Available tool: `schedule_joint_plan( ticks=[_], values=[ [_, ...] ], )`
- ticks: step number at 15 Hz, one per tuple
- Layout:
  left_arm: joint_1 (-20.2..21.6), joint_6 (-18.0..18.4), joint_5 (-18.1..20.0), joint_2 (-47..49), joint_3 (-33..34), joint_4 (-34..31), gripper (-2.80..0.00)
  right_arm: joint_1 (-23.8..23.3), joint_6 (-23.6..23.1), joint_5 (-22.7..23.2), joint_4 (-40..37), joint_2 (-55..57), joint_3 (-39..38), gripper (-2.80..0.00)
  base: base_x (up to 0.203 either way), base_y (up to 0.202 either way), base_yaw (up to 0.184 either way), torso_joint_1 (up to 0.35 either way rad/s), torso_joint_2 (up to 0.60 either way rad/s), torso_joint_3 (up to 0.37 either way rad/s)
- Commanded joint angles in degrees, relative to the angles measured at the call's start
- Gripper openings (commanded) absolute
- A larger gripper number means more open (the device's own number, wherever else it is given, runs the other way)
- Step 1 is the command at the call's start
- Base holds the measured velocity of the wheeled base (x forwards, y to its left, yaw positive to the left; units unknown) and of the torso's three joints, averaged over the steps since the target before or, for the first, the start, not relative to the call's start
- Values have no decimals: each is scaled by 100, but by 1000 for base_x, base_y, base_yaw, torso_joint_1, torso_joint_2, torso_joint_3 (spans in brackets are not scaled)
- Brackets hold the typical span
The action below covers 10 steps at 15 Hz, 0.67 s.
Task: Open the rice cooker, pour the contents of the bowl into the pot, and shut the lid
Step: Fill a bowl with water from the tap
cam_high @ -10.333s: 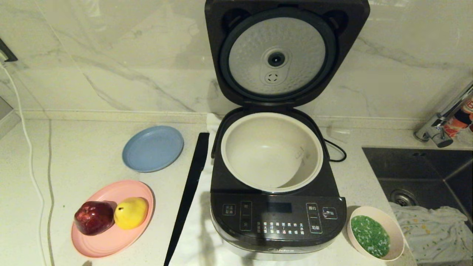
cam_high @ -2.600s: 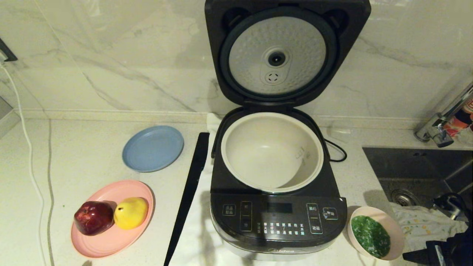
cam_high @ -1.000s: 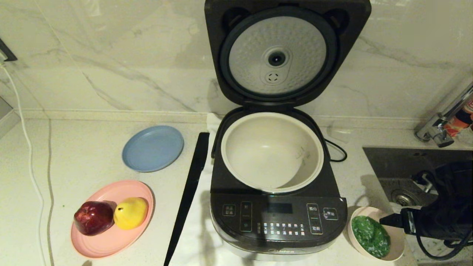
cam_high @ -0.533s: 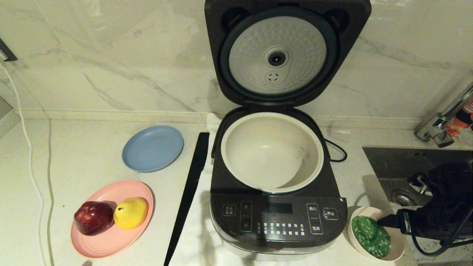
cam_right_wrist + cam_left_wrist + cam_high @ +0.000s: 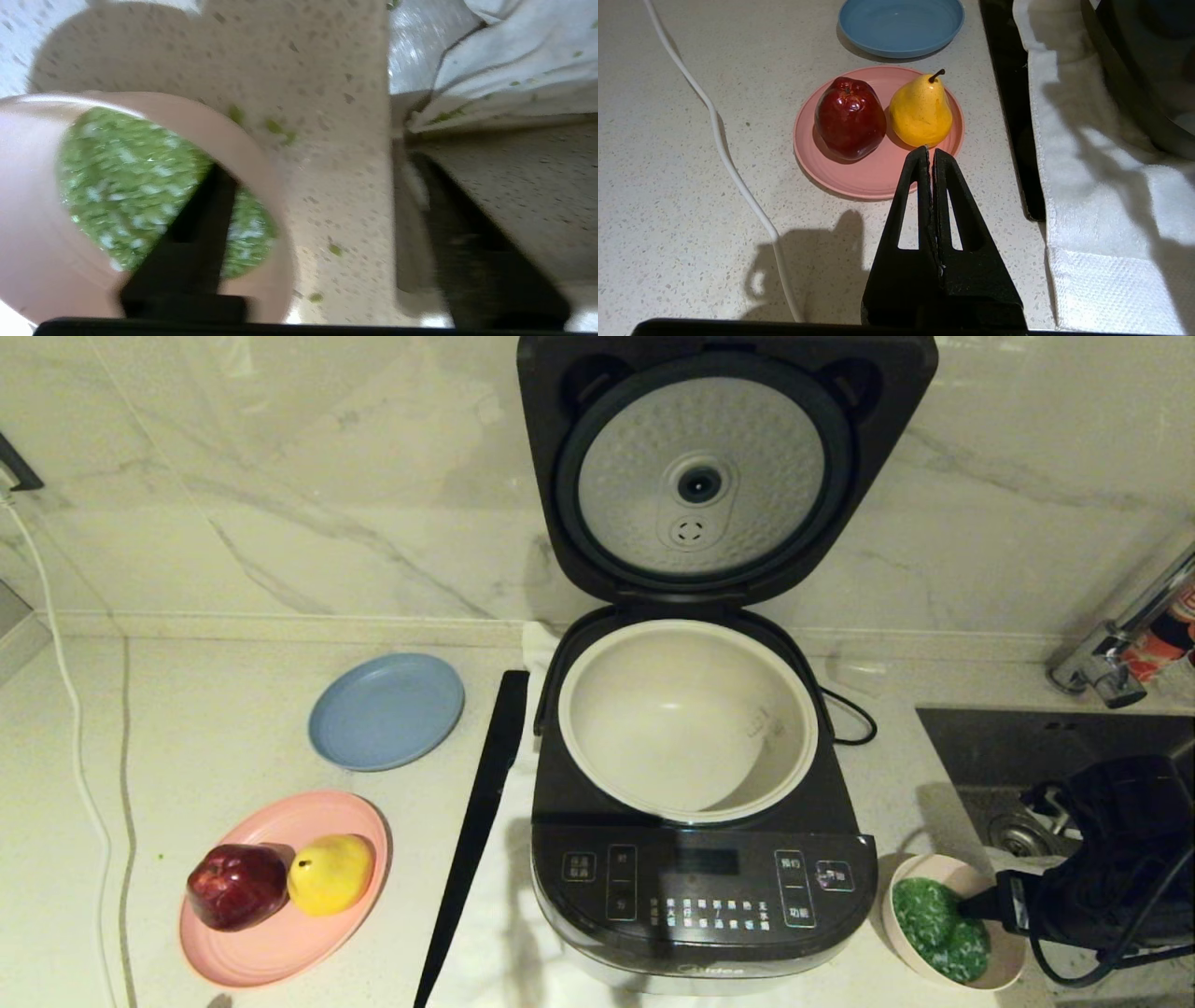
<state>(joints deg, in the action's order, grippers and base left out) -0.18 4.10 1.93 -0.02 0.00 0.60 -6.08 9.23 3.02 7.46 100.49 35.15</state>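
Right tool (image 5: 308, 205) astride bowl (image 5: 261, 154) rim — jaws apart

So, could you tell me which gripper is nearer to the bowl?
The right gripper: it straddles the bowl's rim, one finger over the contents. The left gripper hangs shut near the pink plate, across the rice cooker.

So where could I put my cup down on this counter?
Bare speckled white counter lies left of the round blue plate and beyond it toward the marble wall. It's crowded at the small pink bowl, where the right claw straddles its rim.
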Motion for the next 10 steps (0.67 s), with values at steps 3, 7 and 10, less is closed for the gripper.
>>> schedule_joint_plan(
  ticks=[3, 7, 10],
  values=[
    [1, 3, 1, 2, 26, 2, -280, 2, 35, -12, 124, 111, -52, -280, 0, 0, 0, 0, 0, 0],
    [1, 3, 1, 4, 26, 2, -280, 2, 35, -20, 122, -110, -43, -280, 0, 0, 0, 0, 0, 0],
    [1, 3, 1, 2, 26, 2, -280, -7, 42, -20, 73, -360, -59, -280, 0, 0, 0, 0, 0, 0]
  ],
)
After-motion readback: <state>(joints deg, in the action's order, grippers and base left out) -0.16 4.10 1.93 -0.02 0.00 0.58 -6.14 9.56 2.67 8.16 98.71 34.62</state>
